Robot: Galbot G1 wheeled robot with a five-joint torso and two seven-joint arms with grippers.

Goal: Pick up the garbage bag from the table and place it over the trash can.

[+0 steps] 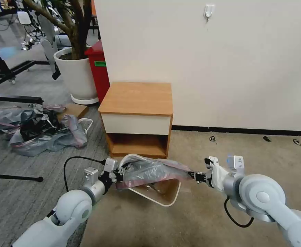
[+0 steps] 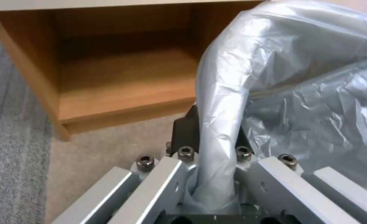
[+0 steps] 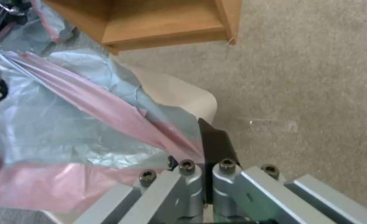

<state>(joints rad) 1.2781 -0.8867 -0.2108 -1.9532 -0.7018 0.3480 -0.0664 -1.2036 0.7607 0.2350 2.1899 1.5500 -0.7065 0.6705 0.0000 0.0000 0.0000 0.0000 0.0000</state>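
Head view: left pincer (image 1: 118, 174) and right pincer (image 1: 195, 176) stretch garbage bag (image 1: 150, 171) between them.

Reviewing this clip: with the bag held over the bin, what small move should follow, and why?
Probably lower the right gripper's edge over the rim and release it. The left gripper and right gripper hold the garbage bag stretched above the trash can, whose near rim remains uncovered.
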